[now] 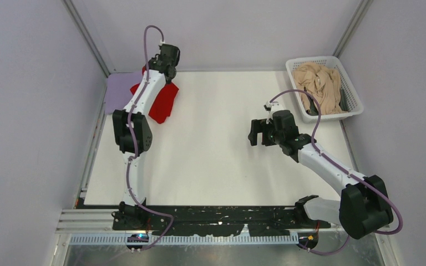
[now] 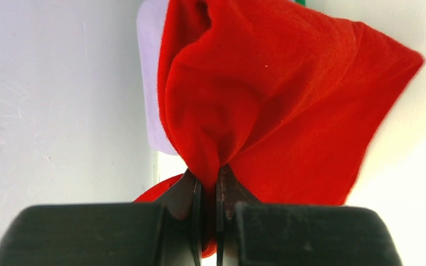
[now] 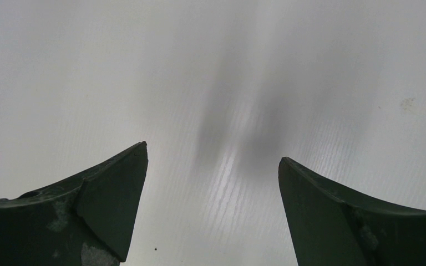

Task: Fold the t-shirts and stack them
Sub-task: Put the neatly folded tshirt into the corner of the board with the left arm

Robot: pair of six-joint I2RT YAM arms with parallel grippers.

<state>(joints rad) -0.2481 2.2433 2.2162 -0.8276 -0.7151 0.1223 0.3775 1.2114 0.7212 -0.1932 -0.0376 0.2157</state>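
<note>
At the far left corner of the table (image 1: pixel 227 160), the left gripper (image 2: pixel 206 176) clamps a bunched fold of the red t-shirt (image 2: pixel 288 105), beside the lavender t-shirt (image 1: pixel 117 88). Light and limp, it will likely sag and slide; a hem or shoulder seam seems the surer hold. The right gripper (image 3: pixel 213 155) gapes empty over the table. The beige t-shirt (image 1: pixel 319 83) fills the basket (image 1: pixel 357 108); the left arm (image 1: pixel 144 95) hides part of the red one

Bunched red t-shirt (image 1: pixel 163 105) overlaps flat lavender t-shirt (image 1: pixel 119 91); beige t-shirt (image 1: pixel 321 83) lies crumpled.
</note>
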